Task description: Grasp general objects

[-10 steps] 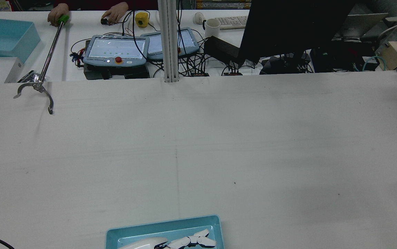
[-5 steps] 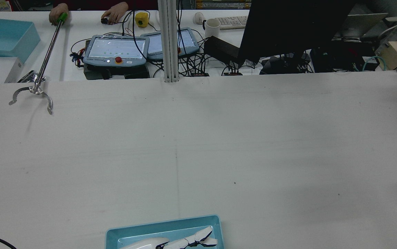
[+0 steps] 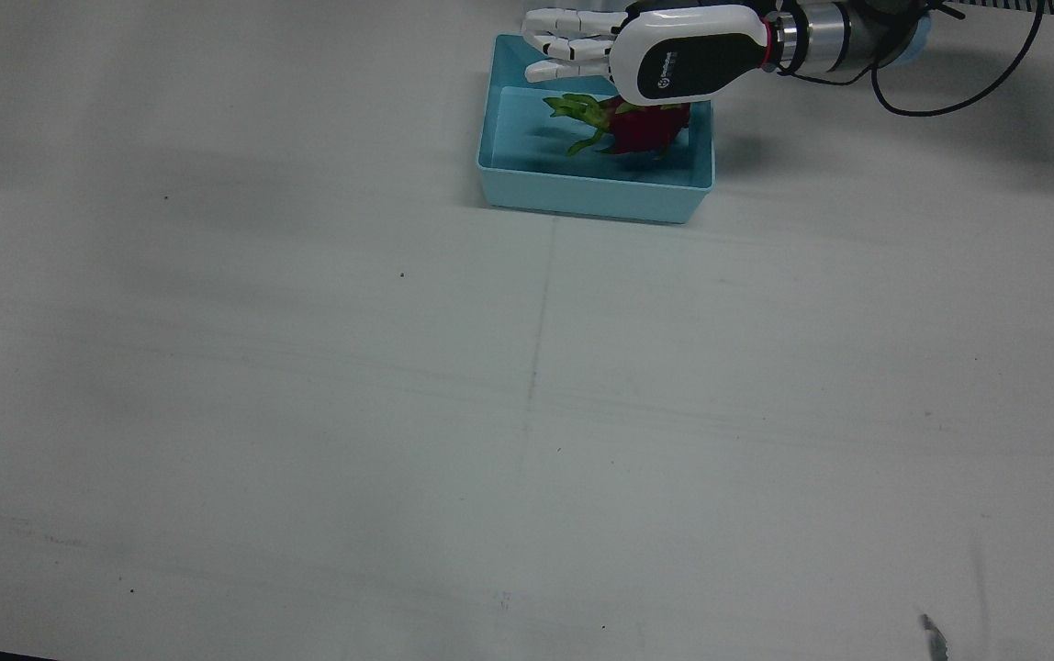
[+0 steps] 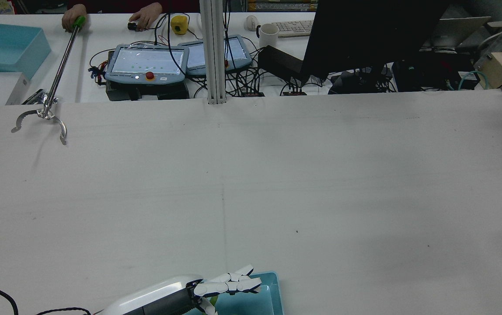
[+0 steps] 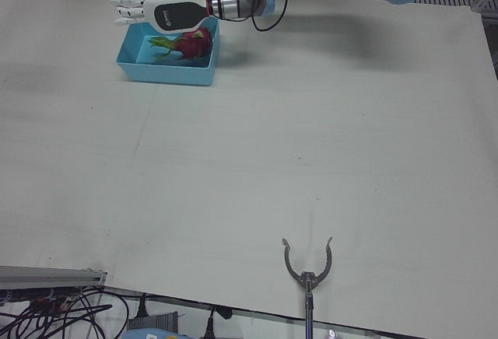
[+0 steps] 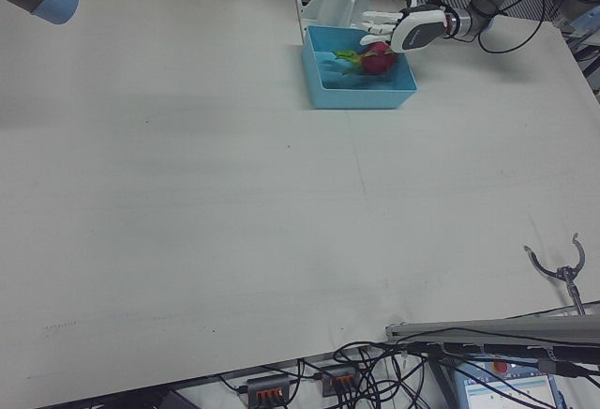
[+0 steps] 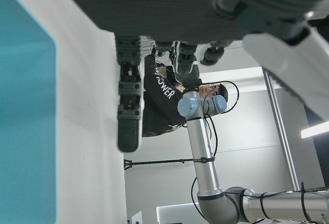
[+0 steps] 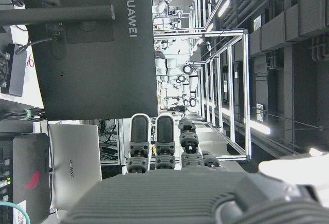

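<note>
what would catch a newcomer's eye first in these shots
Probably the magenta dragon fruit with green scales, lying in the light blue bin at the robot's edge of an otherwise bare white table. Right above it hovers the left robot hand, white with a black back, fingers stretched out and holding nothing. At the operators' edge, a person holds a metal reacher claw open over the table.

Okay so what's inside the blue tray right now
A dragon fruit, red with green leafy tips, lies in the blue tray. The left hand, fingers spread, hovers above and hides part of the fruit.
</note>
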